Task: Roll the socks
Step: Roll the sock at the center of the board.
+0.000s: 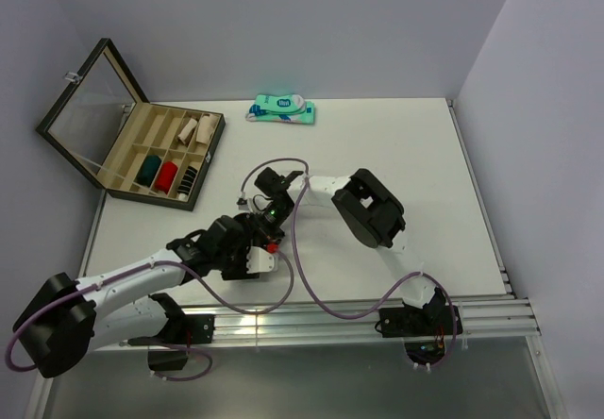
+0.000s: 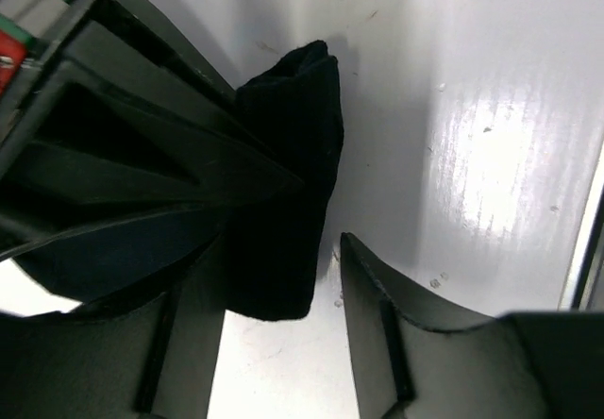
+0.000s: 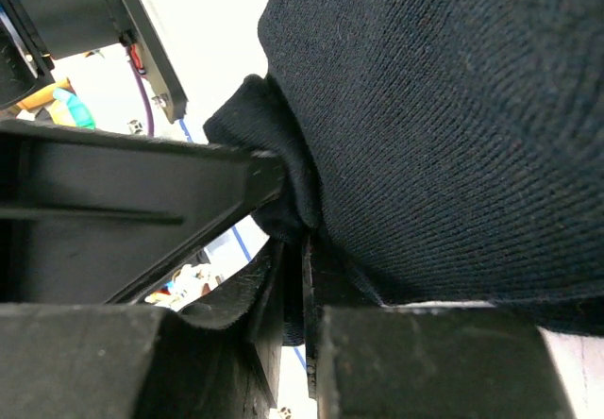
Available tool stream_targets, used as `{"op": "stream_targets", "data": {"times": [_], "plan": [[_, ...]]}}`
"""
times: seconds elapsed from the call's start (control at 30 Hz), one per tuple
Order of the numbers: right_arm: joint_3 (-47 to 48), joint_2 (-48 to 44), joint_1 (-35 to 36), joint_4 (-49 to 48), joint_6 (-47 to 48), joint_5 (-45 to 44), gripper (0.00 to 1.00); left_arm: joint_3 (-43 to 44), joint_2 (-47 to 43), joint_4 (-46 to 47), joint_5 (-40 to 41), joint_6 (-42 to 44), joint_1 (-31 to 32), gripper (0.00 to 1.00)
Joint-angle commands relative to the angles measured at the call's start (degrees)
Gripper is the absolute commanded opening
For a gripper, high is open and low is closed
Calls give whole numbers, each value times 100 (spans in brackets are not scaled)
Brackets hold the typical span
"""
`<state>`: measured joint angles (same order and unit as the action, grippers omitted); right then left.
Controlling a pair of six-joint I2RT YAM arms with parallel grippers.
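Observation:
A bundled black sock [image 2: 288, 174] lies on the white table between my left gripper's [image 2: 276, 292] open fingers, with a gap to the right finger [image 2: 396, 334]. My right gripper [image 3: 307, 282] is shut on a fold of the same black sock [image 3: 444, 117], which fills that view. In the top view both grippers meet at the table's middle, left [image 1: 260, 240] and right [image 1: 268, 209], and cover the sock. A dark green sock can be made out in the open box.
An open wooden box [image 1: 142, 159] with rolled socks in its compartments stands at the back left. A teal-and-white packaged pair [image 1: 281, 109] lies at the back. A metal rail [image 1: 330, 320] runs along the near edge.

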<state>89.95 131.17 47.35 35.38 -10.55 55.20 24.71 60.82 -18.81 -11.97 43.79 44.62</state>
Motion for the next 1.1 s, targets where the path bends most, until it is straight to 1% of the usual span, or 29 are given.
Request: {"op": "stream_targets", "data": {"times": [0.0,0.03,0.07,0.1,0.17,0.2,0.33,0.4,0.43,0.5,0.53,0.6,0.63,0.67,0.73,0.77,0.83,0.87,0.9,0.93,1.0,1.07], "plan": [[-311,111,-33,128,184,-862,15,69,281,202,63,-116,20,52],[-416,67,-33,75,132,-862,16,78,325,211,54,-125,29,48],[-478,23,-42,-38,97,-853,19,69,413,263,54,-160,29,44],[-548,-108,-33,-100,53,-827,20,78,448,281,37,-178,20,33],[-803,-258,-42,-372,-35,-809,24,87,527,307,19,-256,20,24],[-900,-442,-42,-478,-96,-844,26,104,545,299,-7,-274,20,15],[-1601,-979,-77,-1145,-622,-1055,31,174,572,88,-200,-301,3,3],[-1866,-1295,-121,-1532,-860,-1204,33,262,607,-148,-446,-231,-15,0],[-2181,-1409,-182,-1664,-1096,-1370,33,289,607,-210,-534,-144,-76,0],[-2595,-1883,-270,-2296,-1474,-1468,33,359,572,-342,-841,-38,-172,0],[-3023,-2050,-323,-2498,-1590,-1686,34,394,572,-526,-990,41,-312,0],[-3430,-2534,-455,-2974,-1888,-1941,36,508,589,-676,-1368,243,-488,0],[-3815,-2701,-499,-3106,-2003,-2265,38,561,633,-860,-1457,357,-663,0],[-4001,-3007,-569,-3411,-2108,-2346,39,692,772,-940,-1527,419,-726,0],[-4501,-3290,-630,-3729,-2399,-2539,40,816,975,-1194,-1817,646,-971,0],[-4608,-3570,-666,-3818,-2443,-2828,40,903,1037,-1300,-1948,788,-1060,0],[-4933,-3896,-675,-3976,-2487,-3128,40,965,1212,-1336,-2046,903,-1297,0],[-5022,-4228,-666,-4081,-2470,-3451,40,1070,1300,-1467,-2073,929,-1324,0],[-5153,-4397,-657,-4109,-2348,-3585,40,1158,1406,-1598,-2125,973,-1359,0],[-5224,-4564,-614,-4178,-2268,-3708,40,1385,1668,-1782,-2326,1113,-1455,0],[-5417,-5048,-447,-4258,-2137,-4190,41,1659,1985,-2458,-2625,1315,-1631,0],[-5610,-5538,-359,-4565,-2075,-4412,43,2063,2425,-2898,-3038,1702,-1807,0]]}}
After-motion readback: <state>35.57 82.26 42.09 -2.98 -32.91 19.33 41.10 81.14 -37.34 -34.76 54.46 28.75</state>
